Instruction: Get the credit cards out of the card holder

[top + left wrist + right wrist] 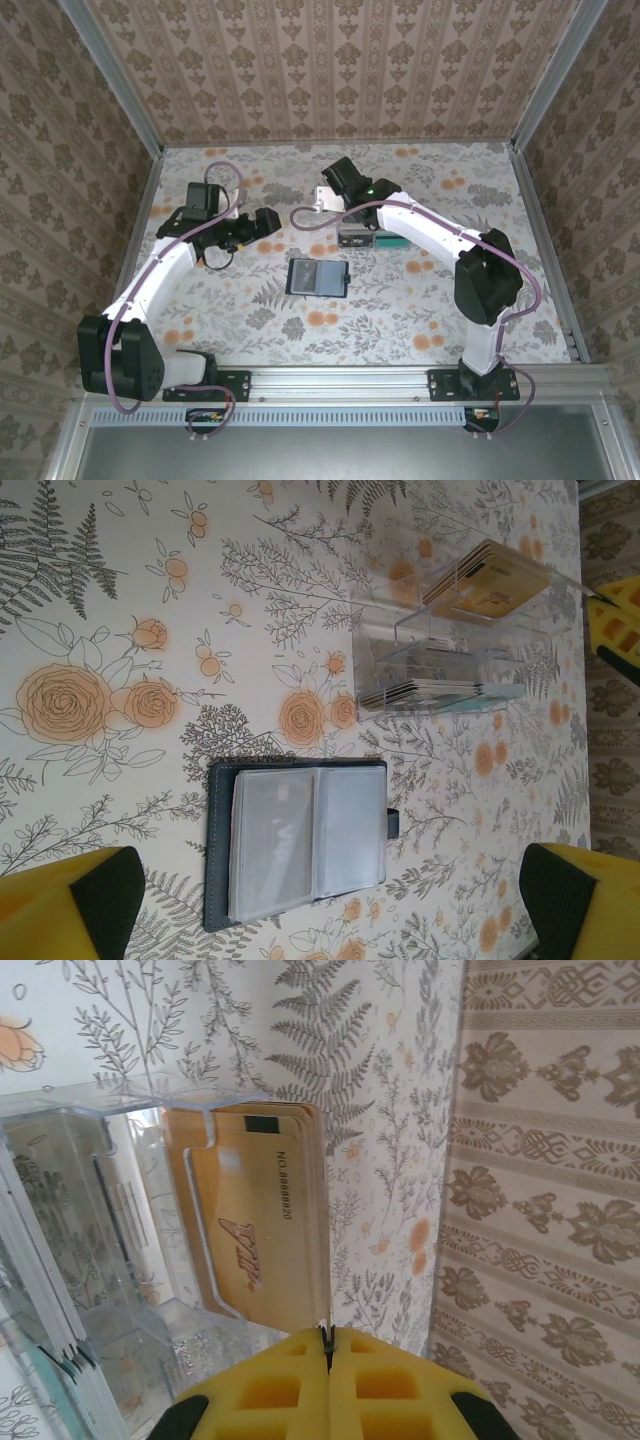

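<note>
Nearest us, the card holder (pixel 300 845) lies opened flat on the flower-printed table (pixel 420 310). Its cover is dark navy and looks soft. Its inner pockets are filmy, blue-grey and slightly rippled, and a small tab sticks out from one edge. The pockets look pale and flat, so we judge them mostly emptied, though we cannot tell whether a thin card is left inside.

Just beyond, the left gripper (pixel 263 222) hangs above the table with its yellow fingers spread wide, grasping nothing.

Farther off stands a clear, rigid plastic box (pixel 420 650) with hard, glossy walls. Pale cards (pixel 430 690) are stacked in one compartment and gold cards (pixel 260 1220) marked "VIP" in another. The right gripper (pixel 327 1352) is clenched right at a gold card's corner, and it pinches that card. We judge that most of the job is done.
</note>
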`<state>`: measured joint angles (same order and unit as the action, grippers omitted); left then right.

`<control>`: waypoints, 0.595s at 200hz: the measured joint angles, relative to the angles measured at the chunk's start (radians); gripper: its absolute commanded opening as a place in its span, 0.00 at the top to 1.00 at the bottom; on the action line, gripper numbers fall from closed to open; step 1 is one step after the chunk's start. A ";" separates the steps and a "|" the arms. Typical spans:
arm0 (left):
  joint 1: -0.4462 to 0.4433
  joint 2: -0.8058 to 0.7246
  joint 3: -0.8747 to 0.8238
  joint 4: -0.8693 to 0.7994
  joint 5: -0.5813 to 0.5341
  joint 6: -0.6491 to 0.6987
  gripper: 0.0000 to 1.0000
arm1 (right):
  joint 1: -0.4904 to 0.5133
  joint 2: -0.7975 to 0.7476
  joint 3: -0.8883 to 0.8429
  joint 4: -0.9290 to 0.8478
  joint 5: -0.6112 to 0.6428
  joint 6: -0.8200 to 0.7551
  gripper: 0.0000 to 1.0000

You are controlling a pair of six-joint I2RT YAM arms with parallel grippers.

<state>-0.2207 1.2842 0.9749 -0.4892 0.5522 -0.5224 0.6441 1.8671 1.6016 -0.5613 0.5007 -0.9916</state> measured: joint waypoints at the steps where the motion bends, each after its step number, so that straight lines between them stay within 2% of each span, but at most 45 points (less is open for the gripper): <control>1: 0.000 0.000 0.000 0.000 0.000 0.000 0.00 | 0.000 0.000 0.000 0.001 0.000 0.000 1.00; 71: 0.001 0.000 -0.004 0.003 0.000 0.000 0.00 | 0.008 -0.094 -0.033 -0.051 -0.044 0.034 1.00; 119: 0.002 0.000 -0.007 0.002 0.000 0.000 0.00 | 0.008 -0.091 -0.064 -0.074 -0.063 0.051 1.00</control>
<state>-0.2188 1.2842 0.9680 -0.4870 0.5526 -0.5224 0.6525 1.7763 1.5375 -0.6350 0.4374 -0.9409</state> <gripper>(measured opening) 0.999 0.064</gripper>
